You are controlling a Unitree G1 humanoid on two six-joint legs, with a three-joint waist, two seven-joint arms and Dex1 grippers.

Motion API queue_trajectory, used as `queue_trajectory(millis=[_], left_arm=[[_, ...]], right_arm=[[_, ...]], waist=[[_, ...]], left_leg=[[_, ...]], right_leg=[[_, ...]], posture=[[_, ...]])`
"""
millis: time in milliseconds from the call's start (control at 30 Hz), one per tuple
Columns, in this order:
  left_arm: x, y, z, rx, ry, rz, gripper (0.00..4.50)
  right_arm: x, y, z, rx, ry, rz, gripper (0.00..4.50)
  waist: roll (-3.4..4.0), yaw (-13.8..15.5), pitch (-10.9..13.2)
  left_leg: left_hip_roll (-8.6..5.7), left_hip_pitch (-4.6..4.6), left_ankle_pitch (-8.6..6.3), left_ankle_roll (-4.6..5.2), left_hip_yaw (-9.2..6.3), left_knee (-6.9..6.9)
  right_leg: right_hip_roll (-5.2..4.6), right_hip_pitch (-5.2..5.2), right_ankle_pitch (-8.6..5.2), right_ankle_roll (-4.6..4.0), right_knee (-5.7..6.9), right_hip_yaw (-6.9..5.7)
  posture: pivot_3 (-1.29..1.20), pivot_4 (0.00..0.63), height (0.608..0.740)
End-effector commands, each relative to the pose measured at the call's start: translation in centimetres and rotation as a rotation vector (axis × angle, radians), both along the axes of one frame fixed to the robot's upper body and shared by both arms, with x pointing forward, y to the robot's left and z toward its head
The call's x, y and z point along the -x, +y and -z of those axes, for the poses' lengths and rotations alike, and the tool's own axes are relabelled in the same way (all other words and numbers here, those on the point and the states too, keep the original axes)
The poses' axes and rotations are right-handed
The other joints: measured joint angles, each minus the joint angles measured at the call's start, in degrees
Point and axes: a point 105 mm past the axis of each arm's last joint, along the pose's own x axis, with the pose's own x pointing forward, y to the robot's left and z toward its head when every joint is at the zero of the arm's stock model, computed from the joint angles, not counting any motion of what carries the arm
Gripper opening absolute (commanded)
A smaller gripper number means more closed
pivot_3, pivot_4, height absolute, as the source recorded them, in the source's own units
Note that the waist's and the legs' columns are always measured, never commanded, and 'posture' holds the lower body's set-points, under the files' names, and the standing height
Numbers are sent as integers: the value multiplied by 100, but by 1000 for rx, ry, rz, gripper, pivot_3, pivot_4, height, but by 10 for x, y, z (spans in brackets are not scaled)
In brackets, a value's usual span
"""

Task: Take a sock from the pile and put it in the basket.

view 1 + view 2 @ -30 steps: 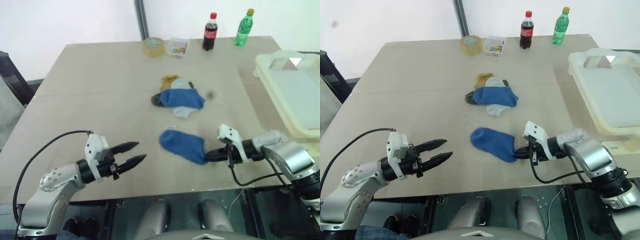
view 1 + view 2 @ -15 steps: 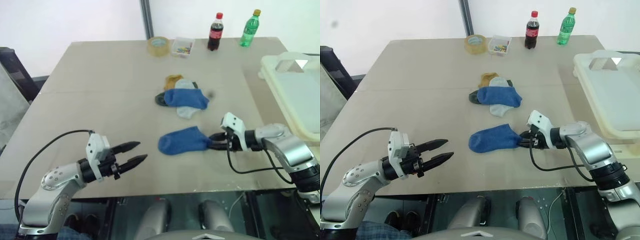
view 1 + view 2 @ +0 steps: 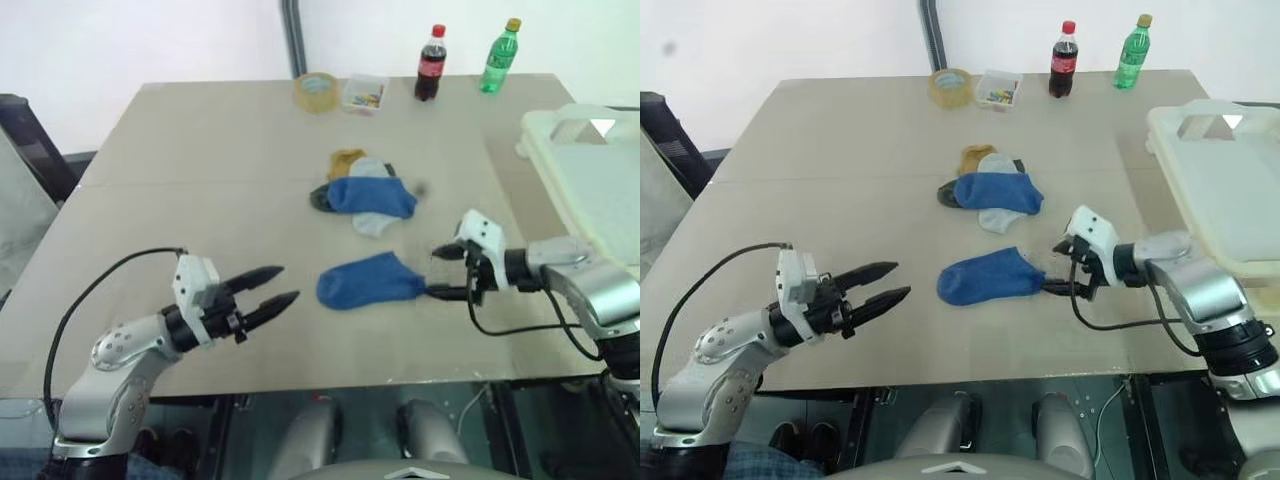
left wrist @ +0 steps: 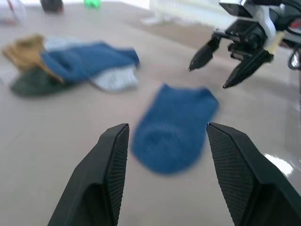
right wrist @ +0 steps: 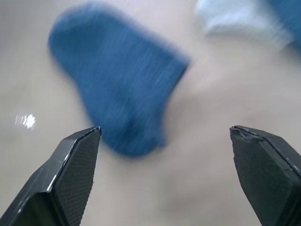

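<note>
blue sock (image 3: 368,281) lies flat just beside the spread right claw (image 3: 441,272).

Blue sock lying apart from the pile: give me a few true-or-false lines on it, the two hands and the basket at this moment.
1. The right hand is clamped on the blue sock. False: its fingers are spread wide, and the sock lies flat on the table.
2. The blue sock lies apart from the pile, nearer the robot. True.
3. The blue sock is already in the basket. False: it is on the table, to the left of the basket.
4. The left hand is open and holds nothing. True.
5. The pile sits inside the basket. False: it lies on the table.
</note>
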Motion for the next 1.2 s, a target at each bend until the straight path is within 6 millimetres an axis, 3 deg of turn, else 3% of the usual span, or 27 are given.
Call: queue_trajectory(millis=[33, 167, 367, 500, 800, 900, 933, 1100, 1167, 1200], left_arm=[[-14, 9, -26, 33, -121, -91, 2871], [-18, 6, -34, 52, -143, -81, 2871], [-17, 4, -29, 43, -139, -68, 2871], [-17, 4, -28, 46, -140, -69, 2871], [-13, 5, -24, 42, -126, -69, 2871], [-12, 5, -23, 38, -122, -66, 2871], [-12, 5, -23, 37, -121, -66, 2871], [-12, 5, -22, 37, -117, -65, 2871], [-12, 5, -21, 32, -114, -60, 2871], [-12, 5, -21, 29, -113, -58, 2871]], right_arm=[[-34, -8, -21, -77, -95, 180, 4479], [-57, -10, -18, -155, -51, 330, 4479], [-86, -3, -7, -348, 117, 538, 4479], [-92, 7, -6, -493, 236, 562, 4479], [-98, 20, 4, -532, 311, 586, 4479], [-98, 21, 5, -526, 308, 584, 3166], [-98, 21, 6, -522, 307, 584, 2952], [-98, 23, 7, -512, 303, 579, 492], [-97, 25, 9, -501, 301, 575, 18], [-97, 26, 9, -501, 301, 574, 18]], waist=[[-2, 2, 0], [-4, 12, 1], [-4, -20, 2], [-3, -13, 2], [-2, -123, 2], [-2, -144, 2], [-2, -147, 2], [-2, -154, 2], [-2, -154, 2], [-2, -154, 2]], left_leg=[[0, 0, 3, -5, 0, 1], [-4, -3, 14, -24, 1, 1], [-8, -13, 16, -25, 10, 0], [-6, -11, 16, -25, 9, 0], [-8, -7, 16, -24, 11, 2], [-8, -4, 16, -23, 12, 2], [-8, -4, 16, -24, 13, 2], [-8, -4, 16, -23, 18, 2], [-8, -4, 16, -23, 18, 2], [-8, -4, 16, -23, 19, 2]], right_leg=[[2, 0, 0, 0, 4, -1], [2, -3, 0, -1, 1, 1], [2, -15, 0, -1, -4, 8], [5, -15, 0, -1, 6, 6], [5, -15, 0, -1, 16, 8], [6, -16, 0, -1, 26, 9], [6, -16, 0, -1, 27, 10], [7, -21, 0, -1, 32, 15], [7, -21, 0, -1, 31, 15], [7, -21, 0, -1, 32, 15]], posture=[[0, 150, 740], [0, 150, 740], [0, 150, 740], [0, 150, 740], [0, 150, 740], [0, 150, 740], [0, 150, 740], [0, 150, 740], [0, 150, 740], [0, 150, 740]])
